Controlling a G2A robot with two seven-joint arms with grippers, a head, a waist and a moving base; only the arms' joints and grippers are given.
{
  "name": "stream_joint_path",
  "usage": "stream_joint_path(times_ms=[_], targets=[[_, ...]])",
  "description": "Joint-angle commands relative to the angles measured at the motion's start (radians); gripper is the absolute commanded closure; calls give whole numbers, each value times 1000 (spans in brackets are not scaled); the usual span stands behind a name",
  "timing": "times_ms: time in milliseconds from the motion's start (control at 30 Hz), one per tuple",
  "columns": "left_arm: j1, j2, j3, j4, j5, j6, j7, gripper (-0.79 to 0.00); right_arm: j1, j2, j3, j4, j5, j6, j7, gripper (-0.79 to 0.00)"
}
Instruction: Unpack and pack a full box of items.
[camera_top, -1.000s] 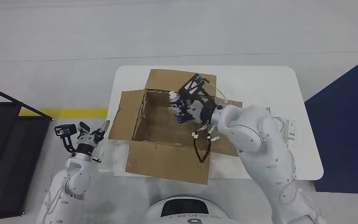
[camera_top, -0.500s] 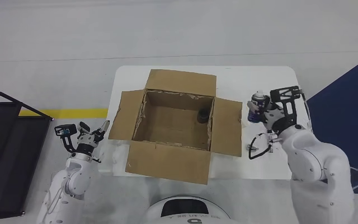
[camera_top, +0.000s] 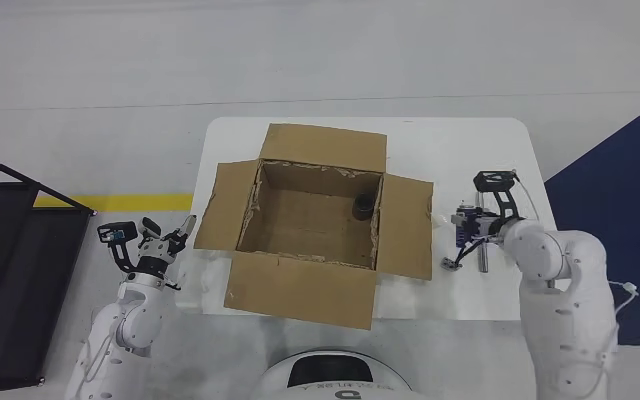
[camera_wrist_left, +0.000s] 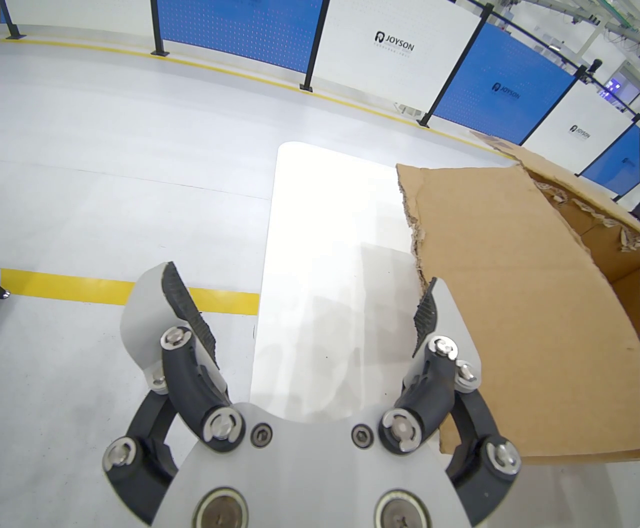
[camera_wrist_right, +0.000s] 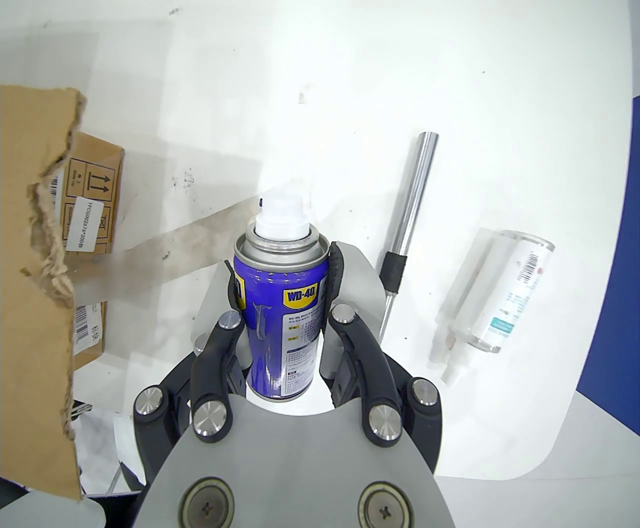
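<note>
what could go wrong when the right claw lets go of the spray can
1. The spray can, held in the right claw, is close to the metal rod; released onto it, the can could topple.
2. The rod and the clear bottle lie flat near the table edge, so a nudge might roll them off.

white rounded-corner table (camera_top: 470, 150) carrying an open box and loose items

a large brown cardboard box (camera_top: 405, 225) sits on the middle of the table with all four flaps spread open. on the bare white surface to its right lie a shiny metal rod with a black band (camera_wrist_right: 412, 200) and, just beside it towards the table's right edge, a clear plastic bottle with a white label (camera_wrist_right: 500, 290), on its side. between the box and the rod a blue spray can with a white nozzle (camera_wrist_right: 275, 340) stands upright, clamped in the right hand (camera_wrist_right: 283, 272); whether its base touches the table cannot be told.
</note>
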Motion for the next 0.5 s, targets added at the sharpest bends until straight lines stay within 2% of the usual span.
stream_joint_path(times_ms=[0, 133, 467], targets=[[0, 0, 0, 0, 0, 0, 0, -785, 31, 1, -18, 55, 8, -1, 12, 0], [0, 0, 0, 0, 0, 0, 0, -785, 85, 5, -44, 145, -13, 9, 31, 0], [0, 0, 0, 0, 0, 0, 0, -785, 160, 12, -83, 258, -3, 19, 44, 0]])
